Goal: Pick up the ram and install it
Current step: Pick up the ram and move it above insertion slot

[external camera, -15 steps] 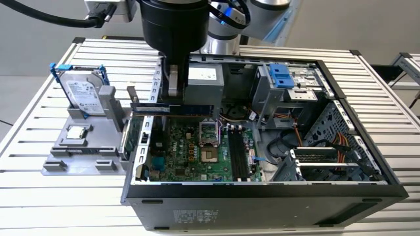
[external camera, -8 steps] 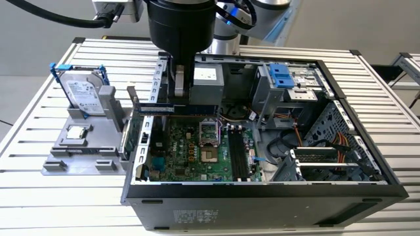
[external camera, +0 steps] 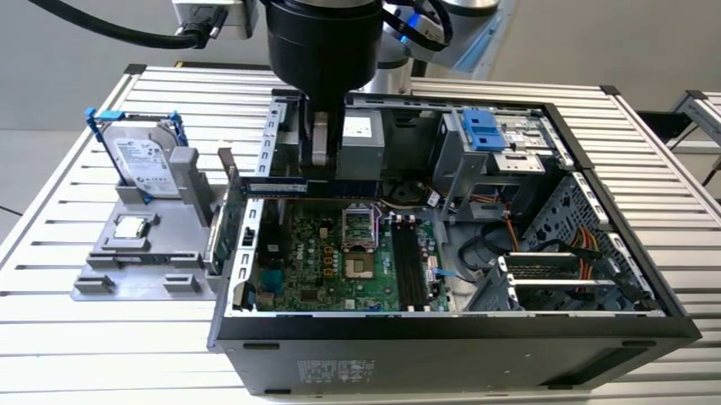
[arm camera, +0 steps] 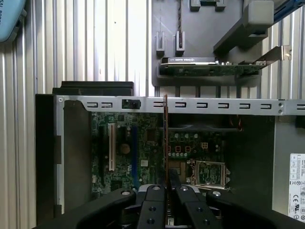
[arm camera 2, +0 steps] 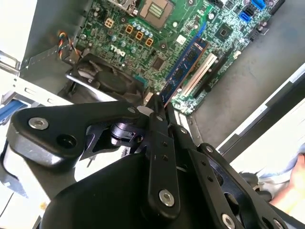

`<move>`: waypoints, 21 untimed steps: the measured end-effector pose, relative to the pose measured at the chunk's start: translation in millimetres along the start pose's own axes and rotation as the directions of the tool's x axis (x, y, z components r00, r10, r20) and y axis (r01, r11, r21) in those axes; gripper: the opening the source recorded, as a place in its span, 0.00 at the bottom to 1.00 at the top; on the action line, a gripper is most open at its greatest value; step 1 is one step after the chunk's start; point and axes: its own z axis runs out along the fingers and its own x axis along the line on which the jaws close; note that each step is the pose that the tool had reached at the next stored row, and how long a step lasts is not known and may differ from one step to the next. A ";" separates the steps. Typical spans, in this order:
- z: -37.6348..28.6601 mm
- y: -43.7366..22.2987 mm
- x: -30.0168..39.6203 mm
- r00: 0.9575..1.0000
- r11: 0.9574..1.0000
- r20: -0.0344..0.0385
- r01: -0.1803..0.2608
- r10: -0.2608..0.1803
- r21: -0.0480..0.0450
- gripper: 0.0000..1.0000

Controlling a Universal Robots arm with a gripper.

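Note:
My gripper (external camera: pixel 323 171) hangs over the open computer case (external camera: pixel 451 333), shut on the ram (external camera: pixel 282 187). The ram is a long dark blue stick, held level and on edge above the rear part of the motherboard (external camera: pixel 338 266). In the second wrist view the ram (arm camera 2: pixel 183 69) sticks out from between the fingers (arm camera 2: pixel 157 124), over the green board. The first wrist view sees the ram (arm camera: pixel 165 138) edge-on as a thin line running up from the gripper (arm camera: pixel 167 191). The black memory slots (external camera: pixel 408 266) lie on the board toward the exterior view's right of the stick.
A grey fixture (external camera: pixel 96 285) stands on the slatted table at the exterior view's left. It bears a silver drive in a blue frame (external camera: pixel 144 160), a small square chip (external camera: pixel 133 226) and an upright card (arm camera: pixel 209 69). Drive cage (external camera: pixel 496 143) and cables fill the case's right.

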 end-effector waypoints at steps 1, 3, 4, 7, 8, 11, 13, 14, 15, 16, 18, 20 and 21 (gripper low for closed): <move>0.0 -1.0 0.0 1.000 1.000 0.000 0.000 0.000 0.000 0.00; -0.1 -3.1 0.0 1.000 1.000 0.000 0.000 0.000 0.000 0.00; -0.2 -4.1 0.0 1.000 1.000 0.000 0.000 0.000 0.000 0.00; -0.2 -7.0 -0.1 1.000 1.000 0.000 0.000 0.000 0.000 0.00; -0.3 -8.0 -0.1 1.000 1.000 0.000 0.000 0.000 -0.001 0.00; -0.4 -10.9 -0.1 1.000 1.000 0.000 0.000 0.000 -0.001 0.00; -0.5 -12.9 -0.1 1.000 1.000 0.000 0.000 0.000 -0.001 0.00; -0.5 -13.9 -0.1 1.000 1.000 0.000 0.000 0.000 -0.001 0.00; -0.5 -14.9 -0.2 1.000 1.000 0.000 0.000 0.000 -0.001 0.00; -0.6 -15.9 -0.2 1.000 1.000 0.000 0.000 0.000 -0.001 0.00; -0.6 -17.7 -0.2 1.000 1.000 0.000 0.000 0.000 -0.001 0.00; -0.7 -19.7 -0.2 1.000 1.000 0.000 0.000 0.000 -0.001 0.00; -0.7 -20.6 -0.2 1.000 1.000 0.000 0.000 0.000 -0.001 0.00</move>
